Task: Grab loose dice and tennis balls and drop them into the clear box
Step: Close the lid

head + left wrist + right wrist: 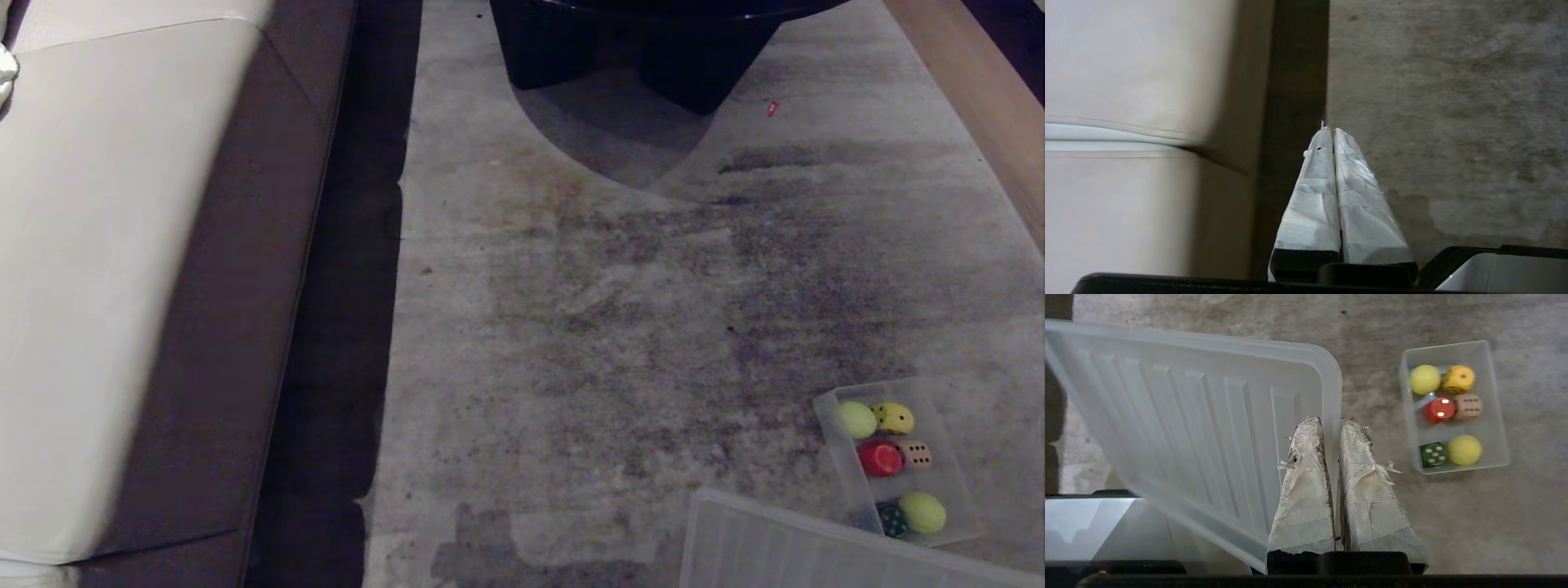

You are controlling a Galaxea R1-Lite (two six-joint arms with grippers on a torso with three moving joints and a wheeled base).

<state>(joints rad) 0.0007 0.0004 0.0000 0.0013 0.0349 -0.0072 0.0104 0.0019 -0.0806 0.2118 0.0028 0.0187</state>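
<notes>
Head view, ribbed lid [784, 547] beside clear box [947, 392]

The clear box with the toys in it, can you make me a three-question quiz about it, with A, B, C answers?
1. Where is the clear box in the head view?
A. on the sofa
B. on the carpet, lower right
C. under the black table

2. How many tennis balls are in the box?
A. two
B. none
C. five

3. How are the fingers of the right hand?
A. spread wide open
B. squeezing a ball
C. nearly together, holding nothing

Answers:
1. B, it sits on the carpet beside the ribbed lid.
2. A, two fuzzy balls lie among the yellow, red, tan and green dice.
3. C, only a thin gap shows between the taped fingers, with nothing in it.
</notes>
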